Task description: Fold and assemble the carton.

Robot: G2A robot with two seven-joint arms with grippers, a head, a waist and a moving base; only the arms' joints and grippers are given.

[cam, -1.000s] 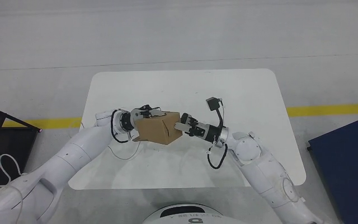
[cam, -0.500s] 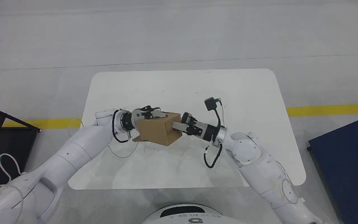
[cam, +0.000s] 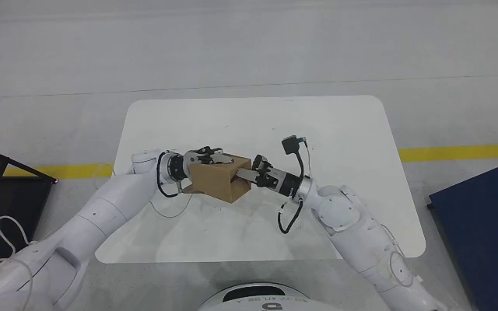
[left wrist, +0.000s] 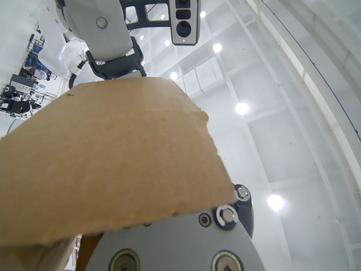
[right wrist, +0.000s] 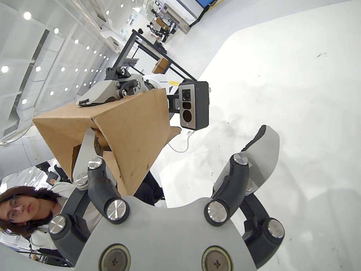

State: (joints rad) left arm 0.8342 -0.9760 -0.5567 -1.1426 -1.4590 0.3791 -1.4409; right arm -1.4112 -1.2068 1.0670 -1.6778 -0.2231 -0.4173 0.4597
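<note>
Carton (cam: 222, 180) is hanging brown and half-formed between both arms, well above the white table (cam: 334, 132), slightly left of its middle.

Left side: left gripper (cam: 204, 155) is coming in from the left and is pinching the carton's upper-left wall. In the right wrist view, one of its grey fingers (right wrist: 96, 97) is lying flat on the outside of that panel. In the left wrist view, the panel is running across the gripper, with a finger (left wrist: 239, 198) showing just past the cardboard's torn edge. Jaws are narrowed down onto the panel.

Middle: carton is sitting tilted, one corner pointing toward the robot. Its right end is gaping, with loose flaps folding inward.

Right side: right gripper (cam: 250, 174) is meeting the carton's right end. Its jaws are standing spread wide and clamping nothing. One finger (right wrist: 84, 148) is poking into the open end against the inner flaps. The other finger (right wrist: 262, 148) is hanging free over bare tabletop, well apart from the cardboard.
</note>
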